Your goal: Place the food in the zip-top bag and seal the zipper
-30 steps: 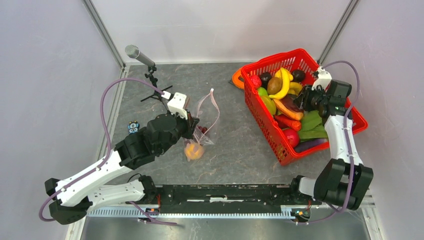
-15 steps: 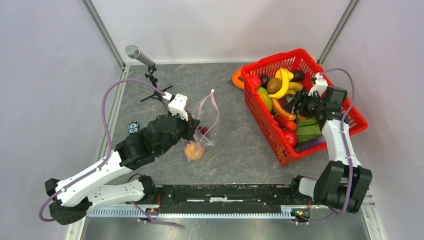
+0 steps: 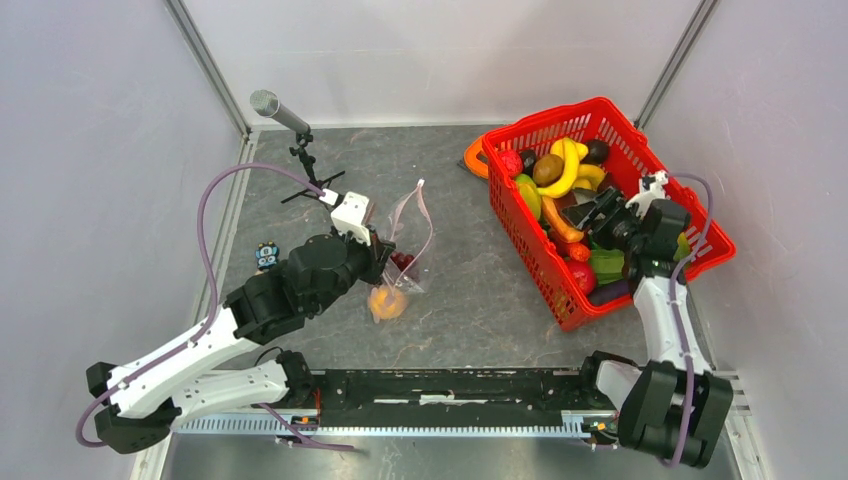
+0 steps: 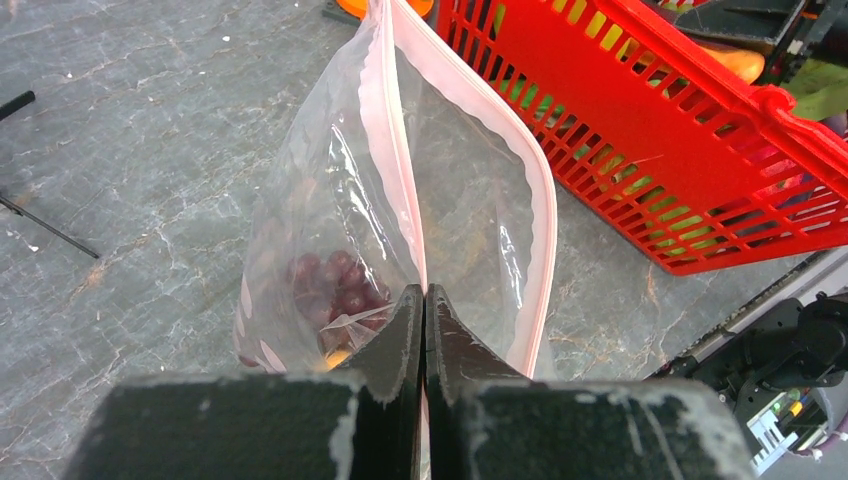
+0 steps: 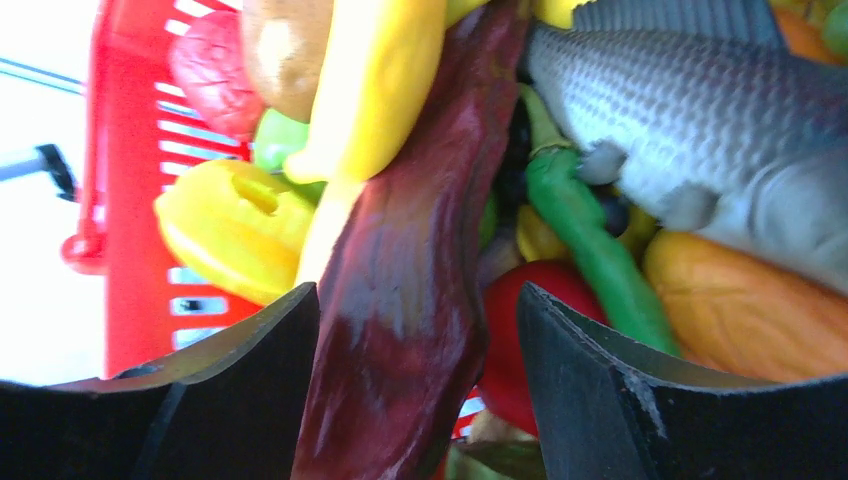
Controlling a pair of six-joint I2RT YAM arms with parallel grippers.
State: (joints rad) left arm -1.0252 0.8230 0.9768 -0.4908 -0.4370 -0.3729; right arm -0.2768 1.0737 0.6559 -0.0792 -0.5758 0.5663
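Food [image 3: 566,168] fills the red mesh basket [image 3: 526,238] on the right side of the table: a yellow banana [image 5: 375,80], a grey scaled fish [image 5: 700,140], a long dark red piece [image 5: 400,300], a green pod [image 5: 590,240], and round yellow and orange pieces, all heaped together. The right gripper [image 5: 418,300] is down in the basket with its jaws standing wide apart, one on each side of the dark red piece. A gap shows at one jaw, and whether the other touches the piece cannot be told.

The zip-top bag [image 3: 410,225] sits on the grey table left of the basket and well apart from it. Its long axis runs from its bottom, nearer the arm bases, to its mouth, which opens upward. The mouth gapes, and the two sides of the zipper [image 4: 400,150] bow away from each other. A cluster of purple grapes [image 4: 335,285] and an orange fruit [image 3: 387,303] lie at the bag's bottom. The left gripper [image 4: 424,295] is clamped tight on the zipper at the near end of the mouth, its fingers pressed together with the pink strip between them.
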